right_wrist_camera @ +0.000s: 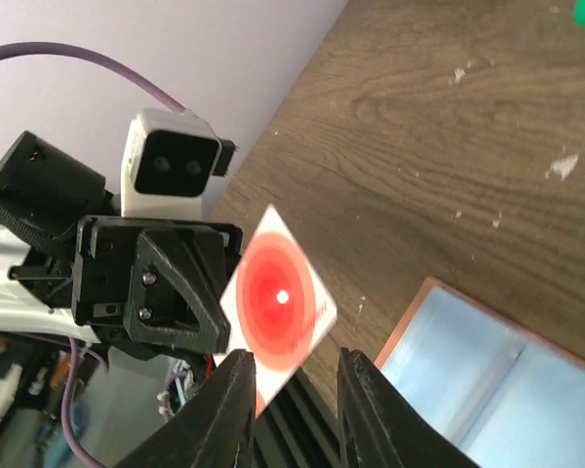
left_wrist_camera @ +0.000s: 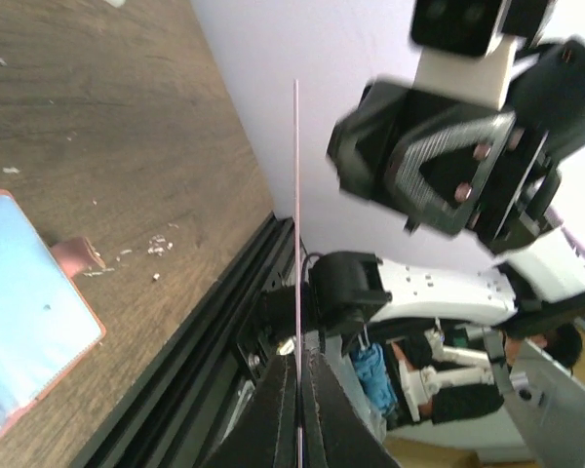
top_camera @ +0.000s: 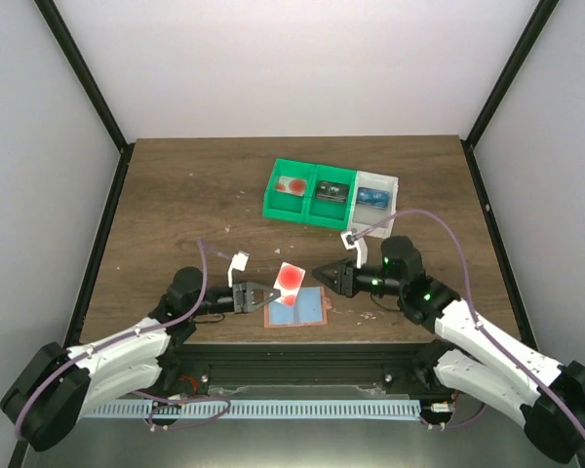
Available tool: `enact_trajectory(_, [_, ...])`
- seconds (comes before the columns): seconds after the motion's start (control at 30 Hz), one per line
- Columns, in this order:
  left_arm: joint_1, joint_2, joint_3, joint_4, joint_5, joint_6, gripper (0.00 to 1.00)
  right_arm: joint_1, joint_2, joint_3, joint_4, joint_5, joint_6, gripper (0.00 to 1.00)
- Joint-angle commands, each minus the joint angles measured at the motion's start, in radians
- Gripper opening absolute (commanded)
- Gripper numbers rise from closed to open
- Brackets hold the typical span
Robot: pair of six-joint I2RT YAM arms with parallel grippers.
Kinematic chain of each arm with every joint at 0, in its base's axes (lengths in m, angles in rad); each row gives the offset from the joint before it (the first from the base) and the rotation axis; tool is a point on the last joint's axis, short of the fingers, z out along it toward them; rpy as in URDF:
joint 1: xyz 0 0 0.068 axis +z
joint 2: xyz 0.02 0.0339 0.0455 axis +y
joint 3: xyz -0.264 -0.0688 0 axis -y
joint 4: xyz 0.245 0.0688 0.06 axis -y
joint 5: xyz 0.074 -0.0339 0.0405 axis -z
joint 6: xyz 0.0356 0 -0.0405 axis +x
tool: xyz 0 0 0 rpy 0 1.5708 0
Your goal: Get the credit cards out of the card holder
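Observation:
The card holder (top_camera: 297,308) lies open on the table near the front edge, salmon-pink with a light-blue inside (left_wrist_camera: 19,292) (right_wrist_camera: 487,380). One credit card (top_camera: 291,277), white with a red round mark, is held up above it. My left gripper (top_camera: 270,292) is shut on the card's lower edge. In the left wrist view the card (left_wrist_camera: 296,244) shows edge-on as a thin line rising from the shut fingertips (left_wrist_camera: 297,363). My right gripper (top_camera: 322,272) faces it from the right. Its fingers (right_wrist_camera: 229,395) stand apart, with the card (right_wrist_camera: 278,297) just beyond them and not pinched.
A green bin (top_camera: 307,207) with a red and a black item and a white bin (top_camera: 389,185) with a blue item stand behind the arms. Small white crumbs lie on the wood (left_wrist_camera: 156,249). The black table rail (top_camera: 292,356) runs right below the card holder.

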Motion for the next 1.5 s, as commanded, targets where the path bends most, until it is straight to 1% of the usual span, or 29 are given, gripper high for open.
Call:
enact_trajectory(0.0, [0.004,-0.046,0.053,-0.175,0.144,0.124,0.00,-0.046,0.065,0.181,-0.326,-0.128,-0.242,0.25])
enact_trajectory(0.07, [0.004,-0.052,0.070,-0.226,0.192,0.152,0.00,-0.049,0.108,0.225,-0.378,-0.185,-0.289,0.25])
enact_trajectory(0.13, [0.002,-0.054,0.083,-0.272,0.241,0.177,0.00,-0.049,0.125,0.241,-0.375,-0.247,-0.299,0.25])
enact_trajectory(0.27, [0.002,-0.087,0.073,-0.260,0.262,0.155,0.00,-0.049,0.193,0.292,-0.378,-0.356,-0.311,0.32])
enact_trajectory(0.33, [0.002,-0.102,0.076,-0.279,0.255,0.164,0.00,-0.049,0.227,0.307,-0.381,-0.381,-0.314,0.31])
enact_trajectory(0.4, [0.002,-0.107,0.080,-0.293,0.254,0.174,0.00,-0.049,0.255,0.306,-0.362,-0.431,-0.320,0.28])
enact_trajectory(0.5, [0.003,-0.101,0.086,-0.295,0.273,0.181,0.00,-0.049,0.286,0.303,-0.345,-0.507,-0.321,0.28])
enact_trajectory(0.7, [0.002,-0.089,0.088,-0.283,0.285,0.182,0.00,-0.049,0.306,0.282,-0.304,-0.542,-0.303,0.21])
enact_trajectory(1.03, [0.001,-0.087,0.093,-0.279,0.299,0.190,0.00,-0.047,0.340,0.254,-0.274,-0.572,-0.303,0.22])
enact_trajectory(1.13, [0.002,-0.084,0.093,-0.272,0.297,0.189,0.00,-0.048,0.342,0.249,-0.269,-0.579,-0.306,0.16])
enact_trajectory(1.23, [0.001,-0.081,0.097,-0.270,0.292,0.189,0.00,-0.048,0.343,0.247,-0.266,-0.584,-0.309,0.03])
enact_trajectory(1.27, [0.002,-0.081,0.097,-0.271,0.289,0.189,0.00,-0.047,0.343,0.246,-0.264,-0.587,-0.310,0.01])
enact_trajectory(1.3, [0.003,-0.081,0.100,-0.273,0.282,0.190,0.00,-0.048,0.341,0.248,-0.262,-0.587,-0.309,0.00])
enact_trajectory(1.33, [0.003,-0.082,0.105,-0.284,0.273,0.193,0.02,-0.048,0.337,0.247,-0.253,-0.583,-0.302,0.00])
enact_trajectory(1.37, [0.004,-0.086,0.110,-0.304,0.254,0.197,0.13,-0.047,0.334,0.247,-0.243,-0.572,-0.293,0.00])
enact_trajectory(1.43, [0.004,-0.104,0.137,-0.393,0.189,0.222,0.45,-0.048,0.327,0.251,-0.222,-0.525,-0.263,0.00])
enact_trajectory(1.47, [0.003,-0.119,0.158,-0.452,0.143,0.245,0.53,-0.049,0.325,0.248,-0.201,-0.497,-0.241,0.00])
